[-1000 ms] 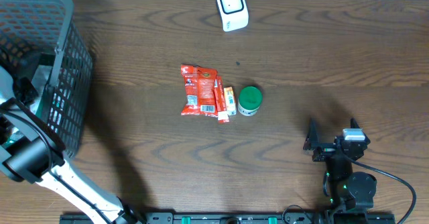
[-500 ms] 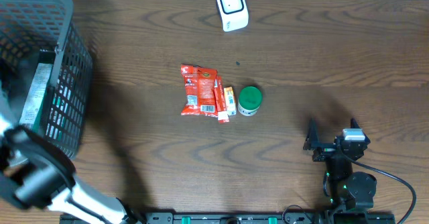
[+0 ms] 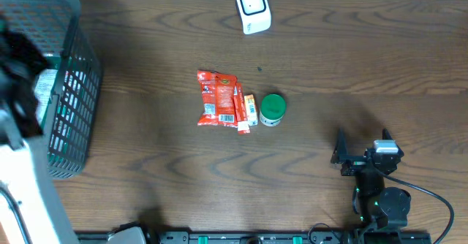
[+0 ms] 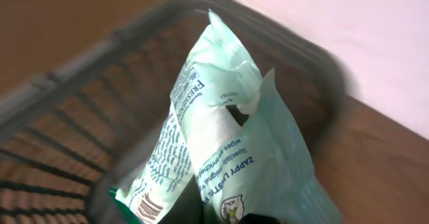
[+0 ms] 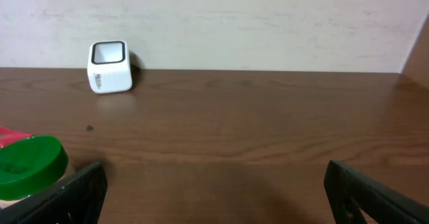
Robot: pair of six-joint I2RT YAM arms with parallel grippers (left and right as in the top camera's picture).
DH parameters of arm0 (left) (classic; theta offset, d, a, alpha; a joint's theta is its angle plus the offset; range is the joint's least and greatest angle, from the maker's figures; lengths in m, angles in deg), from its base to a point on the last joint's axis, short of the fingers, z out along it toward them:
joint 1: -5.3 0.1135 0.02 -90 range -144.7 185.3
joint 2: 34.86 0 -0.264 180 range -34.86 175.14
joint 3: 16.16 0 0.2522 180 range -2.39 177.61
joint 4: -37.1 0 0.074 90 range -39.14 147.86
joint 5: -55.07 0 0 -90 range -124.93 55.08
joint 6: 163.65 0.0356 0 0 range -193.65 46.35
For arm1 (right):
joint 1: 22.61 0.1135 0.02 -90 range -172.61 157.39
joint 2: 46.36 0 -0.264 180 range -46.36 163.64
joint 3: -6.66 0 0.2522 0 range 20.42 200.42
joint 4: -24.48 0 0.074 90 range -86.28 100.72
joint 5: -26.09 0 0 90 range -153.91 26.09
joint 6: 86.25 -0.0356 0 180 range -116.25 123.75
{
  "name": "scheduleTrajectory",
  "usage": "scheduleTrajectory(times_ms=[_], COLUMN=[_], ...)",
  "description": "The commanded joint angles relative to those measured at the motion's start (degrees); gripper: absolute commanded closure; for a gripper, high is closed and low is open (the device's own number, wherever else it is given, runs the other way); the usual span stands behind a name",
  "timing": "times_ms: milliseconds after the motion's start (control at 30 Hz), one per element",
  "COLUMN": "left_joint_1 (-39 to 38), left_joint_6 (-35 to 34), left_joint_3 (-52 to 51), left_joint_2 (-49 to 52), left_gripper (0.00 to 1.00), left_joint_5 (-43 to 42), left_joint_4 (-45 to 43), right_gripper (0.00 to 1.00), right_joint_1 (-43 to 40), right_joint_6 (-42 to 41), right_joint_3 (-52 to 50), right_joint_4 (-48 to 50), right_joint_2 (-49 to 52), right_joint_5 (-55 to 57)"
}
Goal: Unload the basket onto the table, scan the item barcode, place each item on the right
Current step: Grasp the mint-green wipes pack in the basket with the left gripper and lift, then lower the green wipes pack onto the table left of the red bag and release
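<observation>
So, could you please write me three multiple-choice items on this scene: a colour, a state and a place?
1. What colour is the round lid beside the red foil packet? A blue; B green; C yellow.
2. What state is the right gripper in? A open, empty; B shut on the lid; C shut on the red packet.
3. Where is the pale green plastic packet? A beside the lid; B held over the dark mesh basket; C under the right gripper.
Answers: 1 B, the lid shows green; 2 A, its fingers stand apart, nothing between; 3 B, the left wrist view shows it above the basket.
</observation>
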Motion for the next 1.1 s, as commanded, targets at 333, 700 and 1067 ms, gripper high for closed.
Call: scheduleTrajectory(times_ms=[333, 700, 1067], left_joint_1=[-28.4, -33.4, -33.3], left_joint_6=[-17.2, -21.2, -18.8], left_joint_3=[-13.1, -23.3, -22.1], left_joint_2=[6.0, 26.2, 32.3], left_gripper=[0.93, 0.93, 0.35], left_joint_5=[0.2, -0.7, -5.8], left_joint_4=[7.2, -3.1, -8.6], right_gripper=[0.01, 0.01, 0.01], right_joint_1=[0.1, 0.1, 0.1], right_joint_6=[-0.6, -0.6, -0.6], right_joint_3=[-0.1, -0.1, -0.1], right_joint_4=[-0.2, -0.2, -0.2], right_joint_2=[0.0, 0.0, 0.0], right_joint_5=[-0.3, -0.3, -0.3])
